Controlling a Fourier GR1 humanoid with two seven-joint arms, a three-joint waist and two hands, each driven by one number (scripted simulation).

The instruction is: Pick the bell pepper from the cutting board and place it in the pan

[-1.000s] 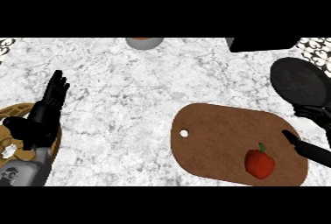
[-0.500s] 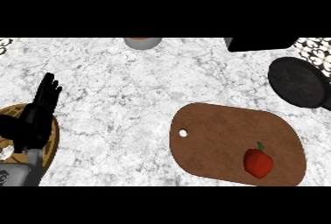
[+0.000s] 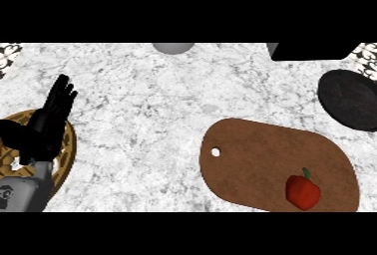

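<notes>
Bell pepper (image 3: 302, 191) on cutting board (image 3: 258, 154); R robot hand unseen.

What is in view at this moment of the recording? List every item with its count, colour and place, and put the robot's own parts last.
bell pepper: one, red with a green stem, on the lower right part of the cutting board.
cutting board: one, brown, with a small hole near its left end, lower right of the counter.
pan: one, black, at the right edge, above the board.
counter: one, white and grey marble, fills the view.
round grey object: one, cut off at the top edge.
dark box-like object: one, black, top right.
woven basket-like object: one, tan, left edge, partly under the left hand.
left hand: one, black, open, fingers up, resting at the left.
right hand: not in view.
</notes>
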